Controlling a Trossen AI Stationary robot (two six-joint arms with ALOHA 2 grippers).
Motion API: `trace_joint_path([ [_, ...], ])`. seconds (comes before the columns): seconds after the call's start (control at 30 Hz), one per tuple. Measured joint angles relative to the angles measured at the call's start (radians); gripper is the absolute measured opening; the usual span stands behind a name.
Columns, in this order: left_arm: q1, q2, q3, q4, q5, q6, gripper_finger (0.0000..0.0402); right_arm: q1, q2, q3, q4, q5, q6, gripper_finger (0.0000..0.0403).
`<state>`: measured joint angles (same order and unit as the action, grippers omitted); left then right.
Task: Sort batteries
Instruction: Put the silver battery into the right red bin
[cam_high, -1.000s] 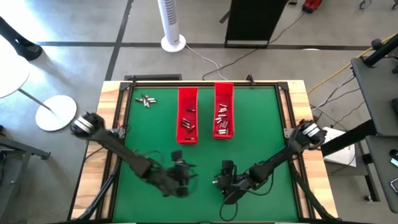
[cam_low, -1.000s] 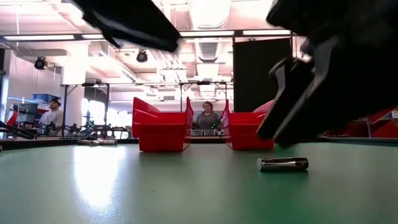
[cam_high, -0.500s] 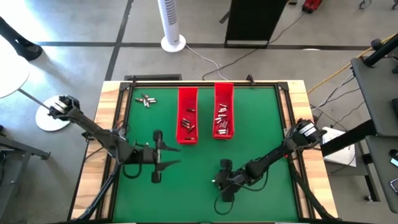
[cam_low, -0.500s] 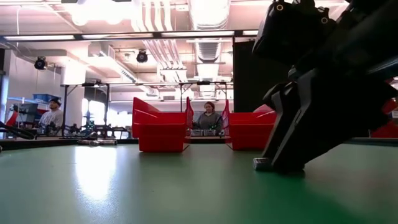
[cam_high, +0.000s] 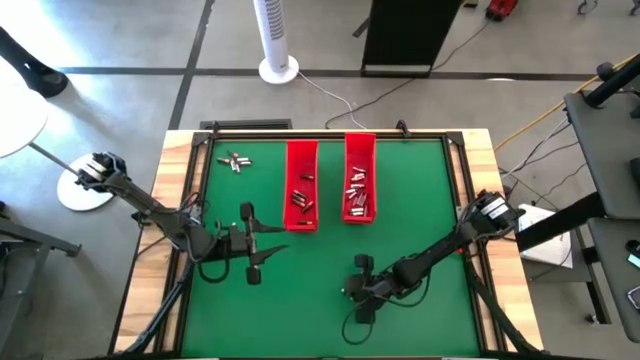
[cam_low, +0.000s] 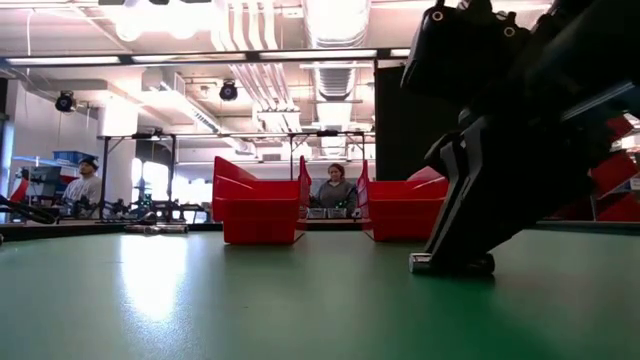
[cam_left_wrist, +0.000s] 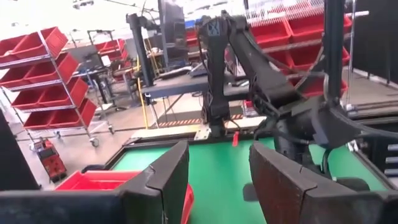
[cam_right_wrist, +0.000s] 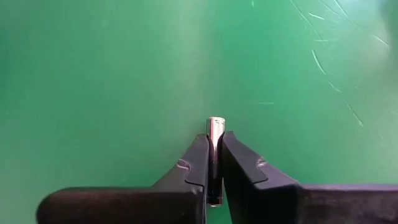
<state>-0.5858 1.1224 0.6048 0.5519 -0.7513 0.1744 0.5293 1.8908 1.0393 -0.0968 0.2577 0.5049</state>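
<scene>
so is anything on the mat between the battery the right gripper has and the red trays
Nothing visible: the right gripper is shut on the battery, and bare green mat lies between it and the red trays. The left gripper hangs off to one side.

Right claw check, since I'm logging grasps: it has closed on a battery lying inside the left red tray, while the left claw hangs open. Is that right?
Not quite. The right claw is shut on a battery, but that battery lies on the bare green table, as the right wrist view shows, well short of the red trays. The left claw does hang open.
</scene>
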Motion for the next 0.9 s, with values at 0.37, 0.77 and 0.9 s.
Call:
trace_joint_path([
  [0.37,0.0,0.03,0.017,0.001,-0.002,0.03,0.015,0.0,0.006,0.183,-0.437,-0.018,-0.034,0.0008],
  [0.77,0.006,0.036,0.017,0.0,-0.003,0.031,0.015,-0.042,0.006,0.159,-0.49,-0.177,0.001,0.0016],
  [0.9,0.007,0.036,0.016,-0.003,-0.003,0.031,0.015,-0.045,0.006,0.149,-0.491,-0.15,0.002,0.0037],
])
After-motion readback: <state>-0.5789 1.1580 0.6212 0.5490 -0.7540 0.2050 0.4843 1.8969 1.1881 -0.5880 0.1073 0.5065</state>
